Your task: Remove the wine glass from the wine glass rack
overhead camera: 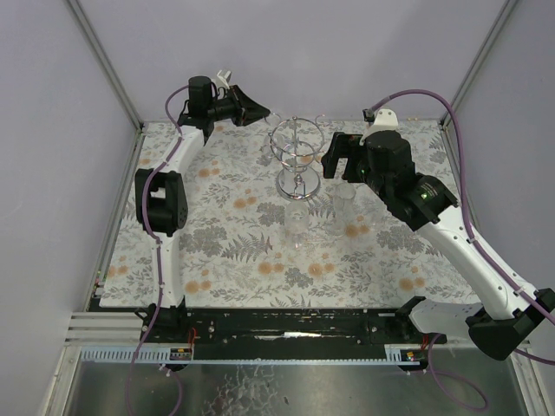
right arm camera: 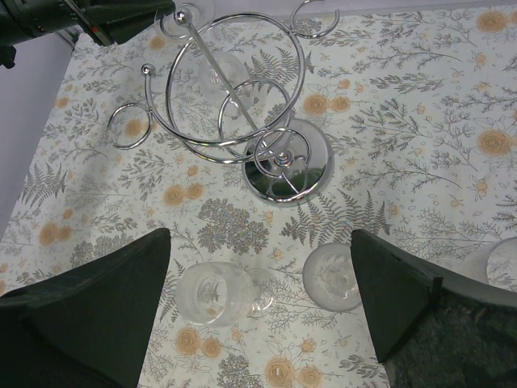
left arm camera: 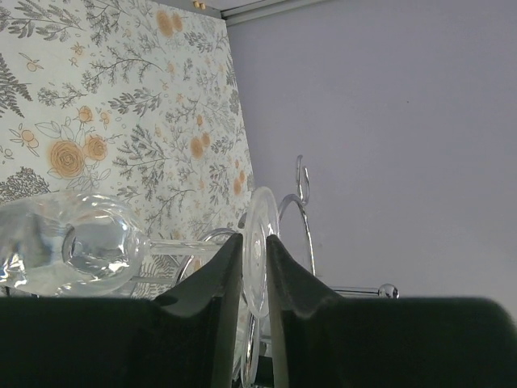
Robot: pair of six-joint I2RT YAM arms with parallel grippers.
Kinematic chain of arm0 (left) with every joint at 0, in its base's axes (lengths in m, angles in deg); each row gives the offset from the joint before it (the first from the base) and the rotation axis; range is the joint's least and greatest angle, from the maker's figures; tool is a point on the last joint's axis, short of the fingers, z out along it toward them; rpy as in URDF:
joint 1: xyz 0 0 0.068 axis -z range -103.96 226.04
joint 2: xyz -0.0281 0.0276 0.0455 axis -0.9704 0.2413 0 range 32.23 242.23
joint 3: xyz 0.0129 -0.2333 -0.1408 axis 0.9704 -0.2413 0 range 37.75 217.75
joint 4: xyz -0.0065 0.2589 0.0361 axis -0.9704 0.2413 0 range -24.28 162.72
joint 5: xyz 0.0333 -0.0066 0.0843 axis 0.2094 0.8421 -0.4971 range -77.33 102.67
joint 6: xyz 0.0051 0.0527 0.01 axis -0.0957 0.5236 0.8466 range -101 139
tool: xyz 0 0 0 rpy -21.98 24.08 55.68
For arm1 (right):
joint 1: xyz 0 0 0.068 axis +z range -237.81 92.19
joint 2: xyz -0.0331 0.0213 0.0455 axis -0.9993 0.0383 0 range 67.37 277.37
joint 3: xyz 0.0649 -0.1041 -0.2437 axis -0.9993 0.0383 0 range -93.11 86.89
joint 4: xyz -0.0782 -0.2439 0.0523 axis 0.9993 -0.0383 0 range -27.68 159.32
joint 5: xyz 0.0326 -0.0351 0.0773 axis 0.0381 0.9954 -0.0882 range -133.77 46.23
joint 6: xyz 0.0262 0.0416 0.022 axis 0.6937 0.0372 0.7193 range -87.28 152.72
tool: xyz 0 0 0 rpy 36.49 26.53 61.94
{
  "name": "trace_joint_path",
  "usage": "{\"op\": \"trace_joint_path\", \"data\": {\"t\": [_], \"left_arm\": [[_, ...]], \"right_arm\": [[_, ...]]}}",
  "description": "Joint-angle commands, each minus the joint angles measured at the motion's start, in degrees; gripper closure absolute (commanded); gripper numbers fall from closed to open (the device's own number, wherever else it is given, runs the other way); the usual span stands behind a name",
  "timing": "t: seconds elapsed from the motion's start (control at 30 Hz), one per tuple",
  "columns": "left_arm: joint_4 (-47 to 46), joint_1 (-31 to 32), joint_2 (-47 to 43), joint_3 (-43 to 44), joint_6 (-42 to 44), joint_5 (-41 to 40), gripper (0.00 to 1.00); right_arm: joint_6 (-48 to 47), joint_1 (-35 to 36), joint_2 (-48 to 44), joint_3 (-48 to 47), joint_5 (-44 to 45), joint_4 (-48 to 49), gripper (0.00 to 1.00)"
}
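The chrome wine glass rack (overhead camera: 297, 156) stands at the back middle of the table; the right wrist view shows its mirrored base (right arm camera: 289, 168) and wire rings. My left gripper (overhead camera: 260, 111) reaches in at the rack's top from the left. Its jaws (left arm camera: 254, 236) are shut on the round foot of a wine glass (left arm camera: 257, 242) that hangs in a ring, with the bowl (left arm camera: 97, 250) pointing down. My right gripper (overhead camera: 342, 165) is open and empty. It hovers right of the rack, above two glasses on the table (right arm camera: 260, 275).
Two clear glasses (right arm camera: 214, 293) (right arm camera: 331, 277) stand on the floral cloth in front of the rack, also seen from above (overhead camera: 297, 221) (overhead camera: 344, 201). Part of a third glass (right arm camera: 501, 263) shows at the right edge. Grey walls close off the back and sides.
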Motion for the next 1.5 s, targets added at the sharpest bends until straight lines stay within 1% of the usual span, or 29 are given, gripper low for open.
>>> {"op": "trace_joint_path", "data": {"t": [0.0,0.13,0.17,0.3,0.4,0.83,1.1,1.47], "left_arm": [[-2.8,-0.7,-0.3,1.3,0.4,0.0,0.87],[-3.3,-0.7,-0.5,0.9,-0.1,0.3,0.99],[-3.6,-0.8,-0.5,0.7,-0.3,0.4,1.0],[-5.4,-1.2,-0.8,-0.7,-2.0,0.9,1.0],[-8.8,-1.5,-1.3,-2.1,-5.0,1.6,1.0],[-18.6,-2.8,-2.1,-2.7,-13.2,2.5,1.0],[-19.4,-3.3,-3.1,-2.9,-12.9,3.5,1.0],[-15.4,-3.3,-5.6,-4.4,-5.5,2.3,1.0]], "right_arm": [[0.5,0.4,0.0,-1.9,-0.5,1.6,0.01],[0.5,0.4,0.1,-1.9,-0.6,1.5,0.01],[0.5,0.4,0.1,-2.0,-0.6,1.6,0.01],[0.6,0.4,0.2,-2.0,-0.9,1.6,0.01],[0.6,0.4,0.1,-1.9,-0.9,1.5,0.01],[1.0,0.4,0.0,-1.9,-1.5,1.1,0.01],[1.0,0.4,0.1,-2.0,-1.3,0.9,0.01],[1.0,0.4,-0.4,-1.5,-1.6,1.1,0.01]]}}
